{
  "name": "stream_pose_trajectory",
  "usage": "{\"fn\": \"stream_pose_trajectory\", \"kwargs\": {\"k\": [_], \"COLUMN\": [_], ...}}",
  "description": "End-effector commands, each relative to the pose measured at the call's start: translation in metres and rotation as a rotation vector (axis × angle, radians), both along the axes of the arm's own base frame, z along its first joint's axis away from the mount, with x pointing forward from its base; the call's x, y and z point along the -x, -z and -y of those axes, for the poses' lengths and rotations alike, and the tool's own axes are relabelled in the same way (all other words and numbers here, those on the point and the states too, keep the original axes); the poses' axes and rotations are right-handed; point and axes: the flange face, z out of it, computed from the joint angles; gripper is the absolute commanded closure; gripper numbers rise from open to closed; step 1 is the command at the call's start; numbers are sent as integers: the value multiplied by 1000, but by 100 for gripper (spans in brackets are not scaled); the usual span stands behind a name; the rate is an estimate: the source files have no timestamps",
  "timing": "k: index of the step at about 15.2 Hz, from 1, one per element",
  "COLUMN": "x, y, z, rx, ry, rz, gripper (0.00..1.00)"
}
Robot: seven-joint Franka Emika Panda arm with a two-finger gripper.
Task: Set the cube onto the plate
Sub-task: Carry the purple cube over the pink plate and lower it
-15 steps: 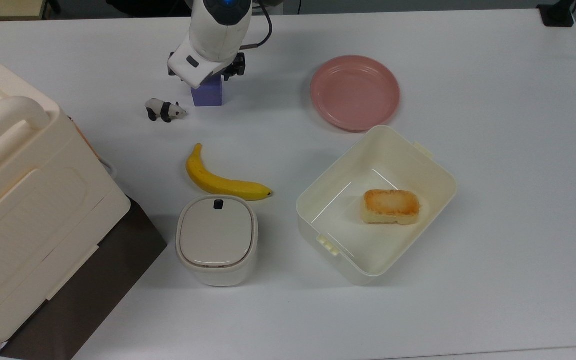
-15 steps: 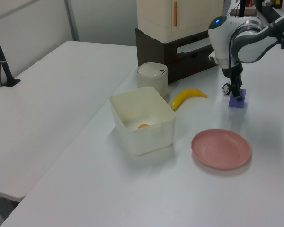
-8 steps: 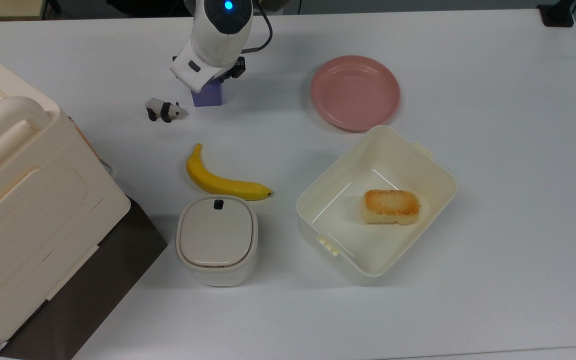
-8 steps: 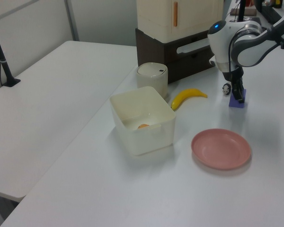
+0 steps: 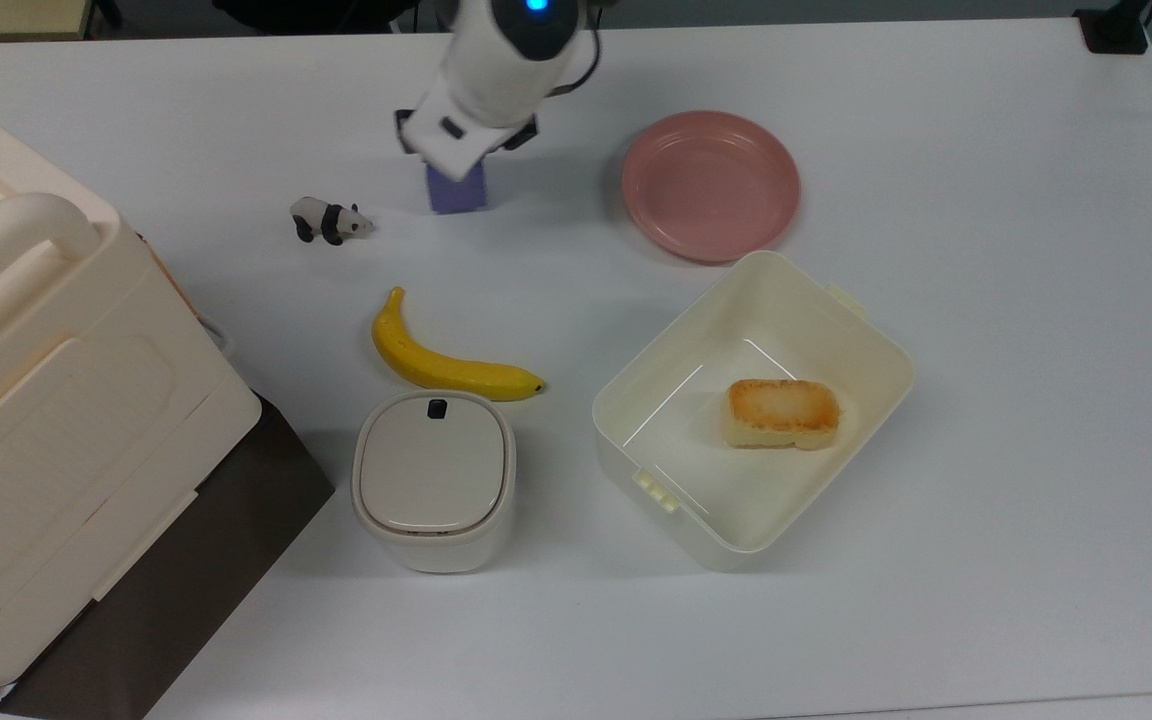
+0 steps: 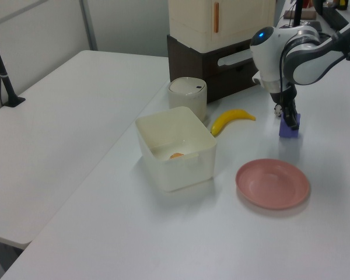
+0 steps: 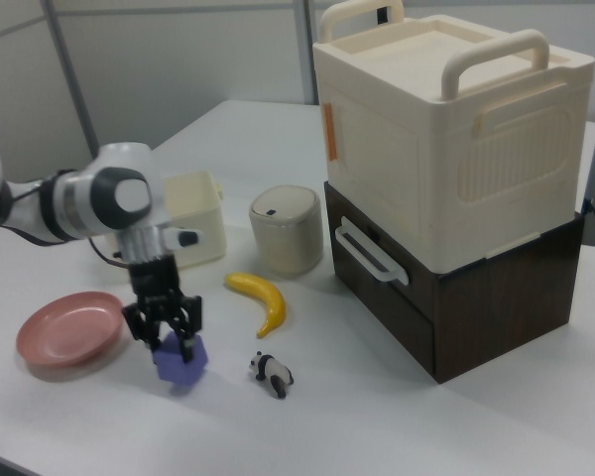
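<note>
The purple-blue cube is held between the fingers of my gripper, which is shut on it. In the right view the cube hangs just above the white table, with its shadow beneath it. The left view has the cube under my gripper. The pink plate lies bare, to the top view's right of the cube, with a stretch of table between them. In the left view the plate is nearer the camera than the cube. The right view puts the plate left of the cube.
A toy panda stands to the top view's left of the cube. A banana and a small lidded bin lie below it. The cream tub holding a toasted piece borders the plate. A big cream box sits on a dark drawer unit.
My gripper has carried the cube to the top view's right, away from the panda and toward the plate. Nothing else has moved.
</note>
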Motion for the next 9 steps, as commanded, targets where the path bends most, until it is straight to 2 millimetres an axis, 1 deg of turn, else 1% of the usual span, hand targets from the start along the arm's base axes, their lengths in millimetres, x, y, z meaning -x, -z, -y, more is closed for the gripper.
{"fn": "stream_pose_trajectory", "kwargs": {"k": [1,4,5,6,8,9], "x": [4,2,0,-1,5,11], "y": [-30,-50,-57,-63,-71,-70], "z": [-53,-98,-118,-133,-162,-176], "rx": [-1,-17,-34,-45,-43,-41], "ry": [7,28,65,85,92,88], "rz": [13,61,90,113,141,145], "gripper": [76,76,76,76,77,77]}}
